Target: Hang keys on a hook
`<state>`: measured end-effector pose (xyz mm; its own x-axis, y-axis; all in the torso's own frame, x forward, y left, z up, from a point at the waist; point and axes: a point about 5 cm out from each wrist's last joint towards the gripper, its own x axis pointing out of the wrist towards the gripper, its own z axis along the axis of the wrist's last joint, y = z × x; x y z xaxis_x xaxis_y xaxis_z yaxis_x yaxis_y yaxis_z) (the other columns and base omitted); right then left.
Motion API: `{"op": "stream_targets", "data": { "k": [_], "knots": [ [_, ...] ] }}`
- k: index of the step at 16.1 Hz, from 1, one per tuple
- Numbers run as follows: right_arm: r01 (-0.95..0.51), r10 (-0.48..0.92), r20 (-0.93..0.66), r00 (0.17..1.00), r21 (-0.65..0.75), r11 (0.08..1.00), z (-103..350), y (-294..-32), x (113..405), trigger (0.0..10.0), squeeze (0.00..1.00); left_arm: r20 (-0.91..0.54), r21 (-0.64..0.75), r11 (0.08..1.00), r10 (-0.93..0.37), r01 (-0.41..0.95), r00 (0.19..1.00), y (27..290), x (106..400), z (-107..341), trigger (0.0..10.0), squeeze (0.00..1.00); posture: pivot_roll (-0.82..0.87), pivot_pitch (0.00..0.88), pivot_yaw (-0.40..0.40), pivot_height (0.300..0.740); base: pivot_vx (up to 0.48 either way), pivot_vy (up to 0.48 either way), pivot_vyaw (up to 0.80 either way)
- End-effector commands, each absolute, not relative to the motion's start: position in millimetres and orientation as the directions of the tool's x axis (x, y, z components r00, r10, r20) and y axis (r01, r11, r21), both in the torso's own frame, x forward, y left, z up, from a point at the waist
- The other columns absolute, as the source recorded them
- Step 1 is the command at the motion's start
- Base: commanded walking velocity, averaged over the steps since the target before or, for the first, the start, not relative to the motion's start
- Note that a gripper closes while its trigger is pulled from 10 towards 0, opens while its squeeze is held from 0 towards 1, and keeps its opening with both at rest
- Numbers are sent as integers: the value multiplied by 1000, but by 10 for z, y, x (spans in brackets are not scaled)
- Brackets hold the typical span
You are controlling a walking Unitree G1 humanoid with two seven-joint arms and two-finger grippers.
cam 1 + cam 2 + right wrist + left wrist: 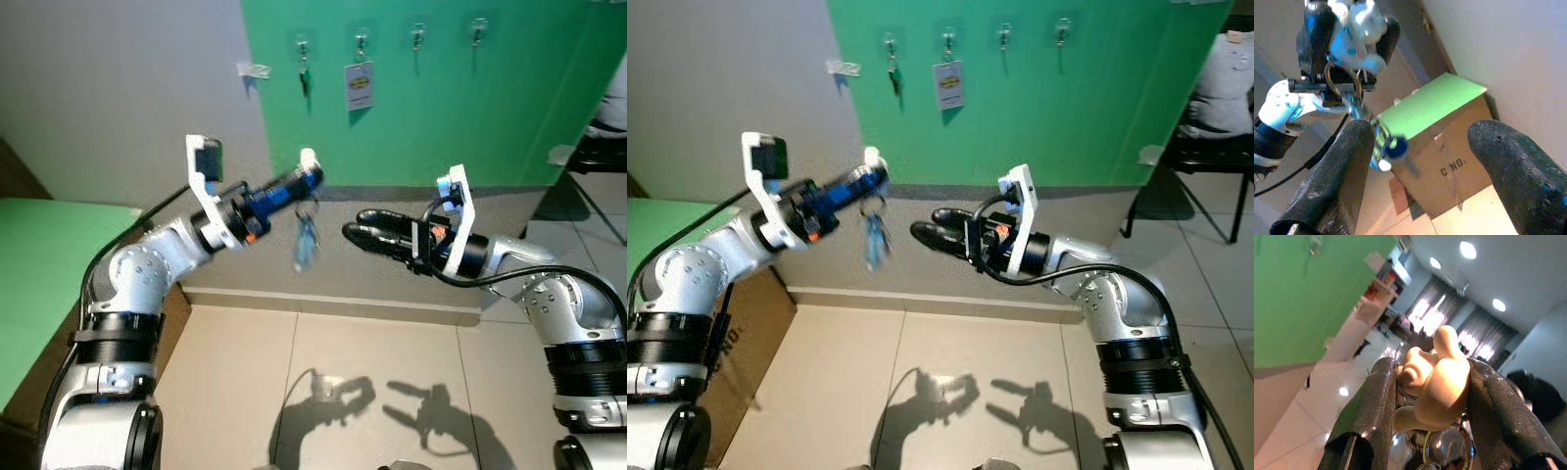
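Before the green wall (509, 98), left gripper (310, 168) clamped on a pale figurine (1437, 377), keys (306, 240) dangling below, slightly blurred, right gripper (355, 230) spread wide, just beside them.

Your two head views looked forward and down from above both arms, sharing the green wall (441, 108) and its hooks (361, 41). Your left wrist view sat very close behind the white charm (1437, 379), facing across the room. Your right wrist view faced the left gripper (1354, 29) and a cardboard box (1444, 161)
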<state>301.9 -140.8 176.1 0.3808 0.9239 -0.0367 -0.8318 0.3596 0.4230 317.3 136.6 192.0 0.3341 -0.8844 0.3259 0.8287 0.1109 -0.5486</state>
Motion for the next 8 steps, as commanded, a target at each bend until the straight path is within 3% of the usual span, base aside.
{"op": "stream_targets", "data": {
  "k": [1, 8],
  "knots": [
    [-860, 939, -38, 342, 389, 330, 1842, -1354, 3019, 10000, 0, 301, -522, 126, -898, 844, 321, 1377, 3157, 1932, 0, 0, -226, 0, 119, 740, 0, 0, 0],
    [-884, 962, -47, 269, 385, 266, 1873, -1316, 3002, 10000, 0, 266, -513, 101, -925, 853, 269, 1304, 3118, 1861, 0, 0, -224, 0, 116, 740, 0, 0, 0]
  ]
}}
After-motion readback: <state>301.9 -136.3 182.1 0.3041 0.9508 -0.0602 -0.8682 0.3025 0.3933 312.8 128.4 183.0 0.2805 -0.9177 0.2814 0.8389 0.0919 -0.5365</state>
